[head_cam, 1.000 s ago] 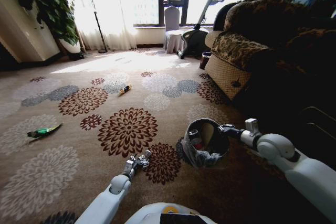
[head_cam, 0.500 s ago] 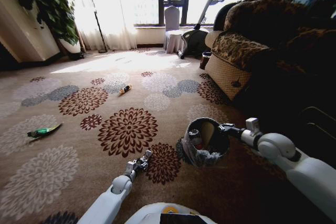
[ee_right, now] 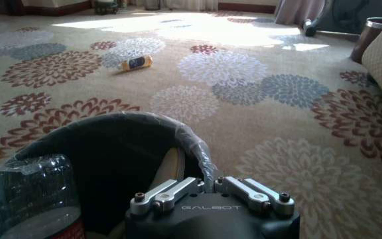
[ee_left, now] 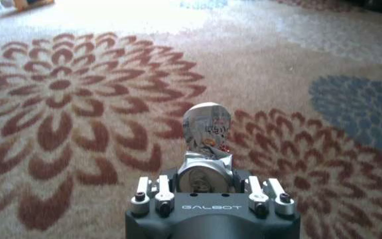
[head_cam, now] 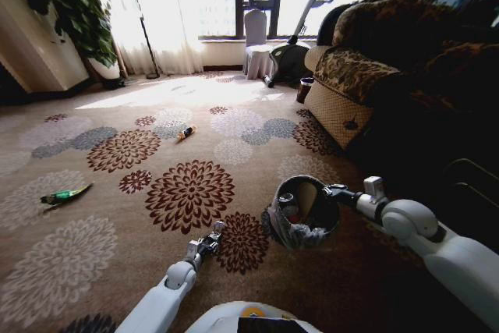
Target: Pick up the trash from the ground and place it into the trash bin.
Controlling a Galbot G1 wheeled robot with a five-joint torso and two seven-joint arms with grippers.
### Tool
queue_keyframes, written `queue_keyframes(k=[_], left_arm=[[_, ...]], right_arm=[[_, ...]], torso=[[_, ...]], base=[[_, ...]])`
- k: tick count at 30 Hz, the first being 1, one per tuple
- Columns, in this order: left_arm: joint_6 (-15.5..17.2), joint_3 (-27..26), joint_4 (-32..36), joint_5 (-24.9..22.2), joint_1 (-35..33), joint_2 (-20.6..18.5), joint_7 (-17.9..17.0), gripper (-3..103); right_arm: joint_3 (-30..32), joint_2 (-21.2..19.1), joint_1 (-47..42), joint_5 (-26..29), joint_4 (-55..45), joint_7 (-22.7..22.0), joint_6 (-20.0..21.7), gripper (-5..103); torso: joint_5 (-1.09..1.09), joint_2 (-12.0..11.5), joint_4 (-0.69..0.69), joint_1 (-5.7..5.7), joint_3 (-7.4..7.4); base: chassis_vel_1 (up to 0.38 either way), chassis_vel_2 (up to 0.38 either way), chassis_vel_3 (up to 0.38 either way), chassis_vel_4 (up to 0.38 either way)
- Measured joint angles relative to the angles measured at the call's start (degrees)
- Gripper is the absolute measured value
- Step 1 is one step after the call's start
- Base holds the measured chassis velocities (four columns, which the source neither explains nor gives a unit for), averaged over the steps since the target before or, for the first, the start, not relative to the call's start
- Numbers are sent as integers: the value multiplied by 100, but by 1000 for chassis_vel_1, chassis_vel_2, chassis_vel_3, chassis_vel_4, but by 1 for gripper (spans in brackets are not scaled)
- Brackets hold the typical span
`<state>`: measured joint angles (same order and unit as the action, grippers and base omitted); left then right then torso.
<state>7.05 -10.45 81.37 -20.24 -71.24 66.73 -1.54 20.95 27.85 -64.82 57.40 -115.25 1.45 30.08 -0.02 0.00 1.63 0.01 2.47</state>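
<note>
While your right gripper (head_cam: 337, 190) has its 2 fingers (ee_right: 167, 191) closed on the rim of the trash bin (head_cam: 302, 214), the bin hangs tilted from them above the carpet (head_cam: 117, 185), its mouth facing you, a bottle (ee_right: 35, 199) and other litter lying inside. Your left gripper (head_cam: 216, 229) is half closed on a crumpled silvery wad (ee_left: 206, 127) that juts out past the fingertips, just beside the bin. Far to the left of both sets of fingers, note a green wrapper (head_cam: 64, 195), and well ahead of them an orange-black tube (head_cam: 185, 133) on the carpet.
</note>
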Motion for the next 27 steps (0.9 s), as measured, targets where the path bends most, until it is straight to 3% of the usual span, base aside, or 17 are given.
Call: queue_keyframes(k=[5, 9, 12, 13, 15, 20, 27], left_arm=[[-555, -34, 951, 333, 61, -300, 23, 52], [-665, -37, 1501, 312, 124, -516, 56, 52], [-747, -69, 2216, 264, 223, -794, 101, 52], [-747, -69, 2216, 264, 223, -794, 101, 52], [-781, -50, 2910, 215, 399, -1079, 122, 52], [-578, 70, 3488, 59, 764, -1203, 128, 52], [-169, 263, 4129, -299, 884, -1388, 139, 52]], right_arm=[[-806, 4, 740, 408, 55, -299, 130, 1], [-1494, 8, 1390, 697, 121, -477, 245, 1], [-2657, 187, 2619, 1209, 266, -840, 444, 1], [-2657, 187, 2619, 1209, 266, -840, 444, 1], [-3848, 673, 3857, 1771, 548, -1281, 700, 1], [-4732, 1209, 4742, 2001, 901, -1669, 761, 1], [-5414, 1789, 5391, 2011, 1430, -1820, 767, 1]], torso=[[2, 0, 0, 0, 0], [0, 0, 0, 0, 0], [0, 1, 0, 0, 0], [0, 1, 0, 0, 0], [0, 1, 4, 0, 1], [-1, 1, 0, 0, 1], [-1, 1, 1, 0, 0]], base=[[0, 0, 0, 0], [0, 0, 0, 0], [0, 0, 0, 0], [0, 0, 0, 0], [0, 0, 0, 0], [0, 0, 0, 0], [0, 0, 0, 0]])
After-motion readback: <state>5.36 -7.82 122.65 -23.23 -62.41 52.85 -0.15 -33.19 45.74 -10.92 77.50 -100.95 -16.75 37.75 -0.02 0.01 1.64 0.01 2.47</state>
